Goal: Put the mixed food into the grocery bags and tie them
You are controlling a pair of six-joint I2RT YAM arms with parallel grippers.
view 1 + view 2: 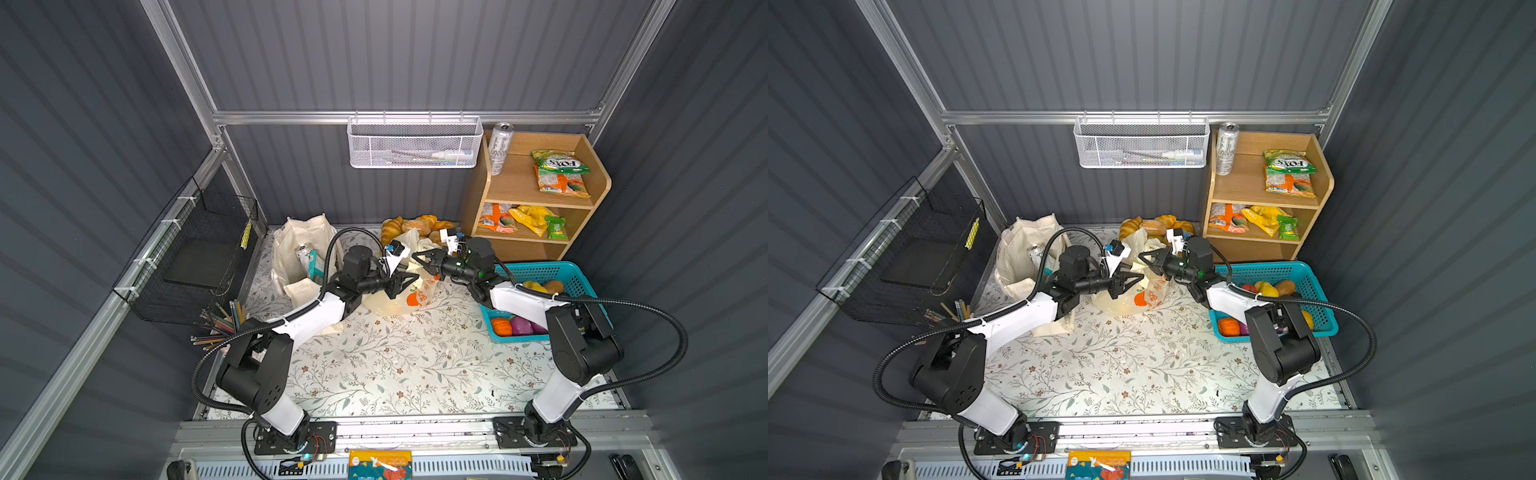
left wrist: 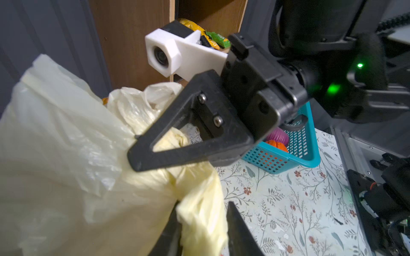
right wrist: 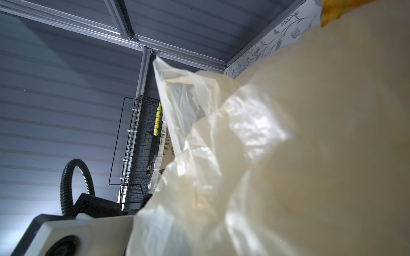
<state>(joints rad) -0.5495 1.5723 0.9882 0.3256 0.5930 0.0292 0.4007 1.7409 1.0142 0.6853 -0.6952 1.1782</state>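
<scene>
Top views show floral tabletop (image 1: 395, 365), grey ribbed walls (image 1: 395, 54).

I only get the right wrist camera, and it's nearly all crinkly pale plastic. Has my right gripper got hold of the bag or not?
Observer: Yes. The left wrist view shows the right gripper shut on a twisted bit of the plastic bag.
Operator: What's the other gripper doing?
Observer: The left gripper has its jaws apart, with another twisted strip of the bag between them.
Operator: Is any food left outside the bags?
Observer: Yes. In both top views, toy fruits and vegetables lie in the teal basket on the right.
</scene>
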